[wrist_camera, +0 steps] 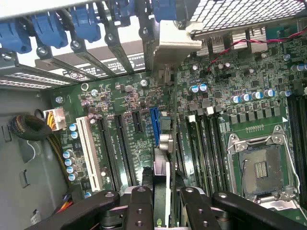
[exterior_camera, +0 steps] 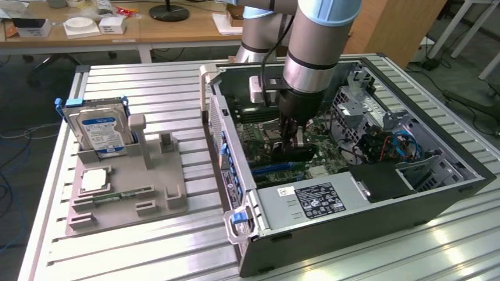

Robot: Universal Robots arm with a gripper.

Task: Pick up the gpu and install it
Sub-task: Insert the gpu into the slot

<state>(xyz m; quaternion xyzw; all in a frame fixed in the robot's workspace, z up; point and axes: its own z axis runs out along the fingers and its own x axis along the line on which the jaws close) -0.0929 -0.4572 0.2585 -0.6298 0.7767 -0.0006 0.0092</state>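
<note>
Black tool (wrist_camera: pixel 165 192) clamping thin flat gpu (wrist_camera: pixel 161 170), above green motherboard (wrist_camera: pixel 129 96)

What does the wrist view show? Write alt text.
The gripper holds the gpu edge-on over the green motherboard, by a blue slot. An empty processor socket lies nearby.
</note>
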